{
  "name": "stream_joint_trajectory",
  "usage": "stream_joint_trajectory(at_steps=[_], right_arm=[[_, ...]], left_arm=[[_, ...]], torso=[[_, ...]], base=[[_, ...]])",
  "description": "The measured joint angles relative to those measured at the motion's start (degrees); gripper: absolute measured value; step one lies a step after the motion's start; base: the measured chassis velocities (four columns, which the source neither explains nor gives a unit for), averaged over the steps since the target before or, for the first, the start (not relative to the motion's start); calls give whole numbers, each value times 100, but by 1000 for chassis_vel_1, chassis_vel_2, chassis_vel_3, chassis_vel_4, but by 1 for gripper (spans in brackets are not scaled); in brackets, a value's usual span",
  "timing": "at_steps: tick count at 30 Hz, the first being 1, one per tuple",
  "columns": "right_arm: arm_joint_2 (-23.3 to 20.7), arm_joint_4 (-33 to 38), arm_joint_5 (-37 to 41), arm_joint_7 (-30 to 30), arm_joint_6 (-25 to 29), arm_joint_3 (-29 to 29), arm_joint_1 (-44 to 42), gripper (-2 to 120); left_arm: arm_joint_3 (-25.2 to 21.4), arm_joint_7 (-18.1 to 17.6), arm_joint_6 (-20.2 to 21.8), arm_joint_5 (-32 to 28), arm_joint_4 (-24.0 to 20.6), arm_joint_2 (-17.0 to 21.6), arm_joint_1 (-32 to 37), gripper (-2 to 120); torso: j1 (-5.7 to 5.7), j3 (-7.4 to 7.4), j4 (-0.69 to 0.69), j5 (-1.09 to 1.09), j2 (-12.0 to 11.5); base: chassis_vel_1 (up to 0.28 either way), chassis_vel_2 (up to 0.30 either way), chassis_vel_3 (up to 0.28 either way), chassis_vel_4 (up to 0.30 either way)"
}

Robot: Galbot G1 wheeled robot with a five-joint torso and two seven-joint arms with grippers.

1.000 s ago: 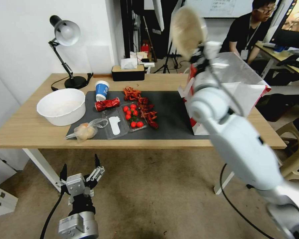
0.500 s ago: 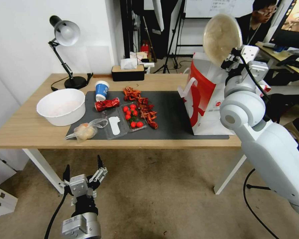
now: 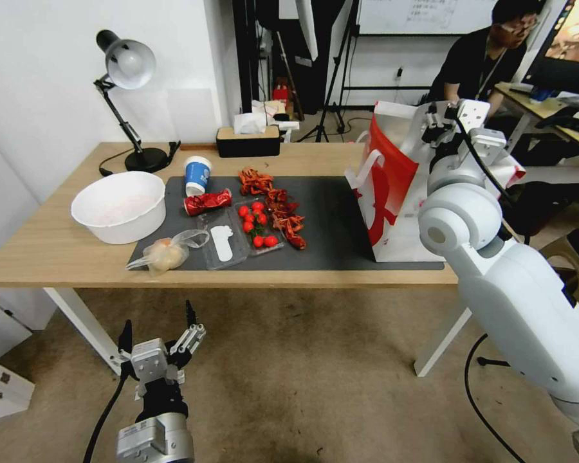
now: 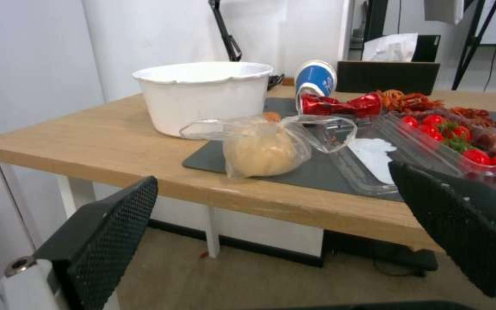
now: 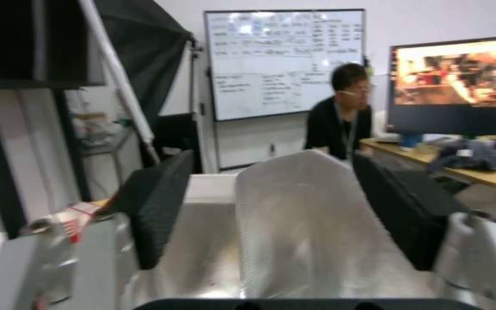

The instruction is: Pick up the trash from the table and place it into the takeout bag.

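Over the open mouth of the takeout bag (image 3: 392, 193), at the robot's right end of the tabletop (image 3: 58, 251), hangs the right tool (image 3: 439, 116), its fingers spread and holding nothing. The remaining trash lies well to its left, on the dark mat (image 3: 328, 218): paper cup (image 3: 197, 173), crushed can (image 3: 207, 201), knotted bag (image 3: 166, 253). The left tool (image 3: 157, 334) waits in front of the tabletop's near edge, a little above table height, fingers wide apart and empty, with the knotted bag (image 4: 262, 148) straight ahead. By my judgement the left arm is nearer that bag.
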Motion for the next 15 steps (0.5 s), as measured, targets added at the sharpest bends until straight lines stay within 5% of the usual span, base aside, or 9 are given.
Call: stream_joint_trajectory(at_steps=[5, 15], right_arm=[[-26, 52, -89, -650, 526, 2, -47, 95], [-176, 299, 28, -1661, 927, -76, -58, 100]], left_arm=[[2, 8, 2, -10, 4, 25, -9, 100], [6, 9, -11, -19, 5, -2, -24, 100]], torso=[[0, 0, 0, 0, 0], [1, 0, 0, 0, 0]], base=[[0, 0, 0, 0], [0, 0, 0, 0]])
